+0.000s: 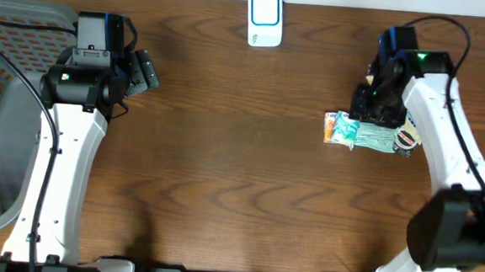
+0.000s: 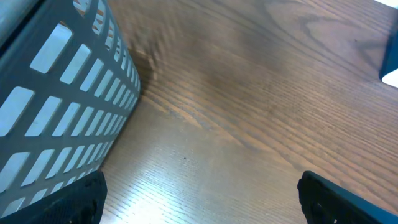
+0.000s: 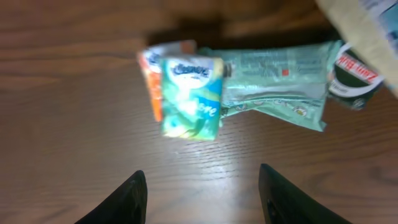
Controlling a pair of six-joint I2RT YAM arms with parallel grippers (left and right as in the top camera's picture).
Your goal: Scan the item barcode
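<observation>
The teal tissue pack [image 3: 189, 96] shows a white logo.

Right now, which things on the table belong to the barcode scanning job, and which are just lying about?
Part of the job:
- white and blue scanner
- tissue pack
- green packet
- orange packet
- right gripper, open above the packs

Lying about, as far as I can tell:
- grey basket
- left gripper, open, holding nothing

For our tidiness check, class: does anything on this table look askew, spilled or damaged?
Only the packets on the right: a loose heap, the tissue pack overlapping the green wrapper. Nothing looks spilled or torn.
</observation>
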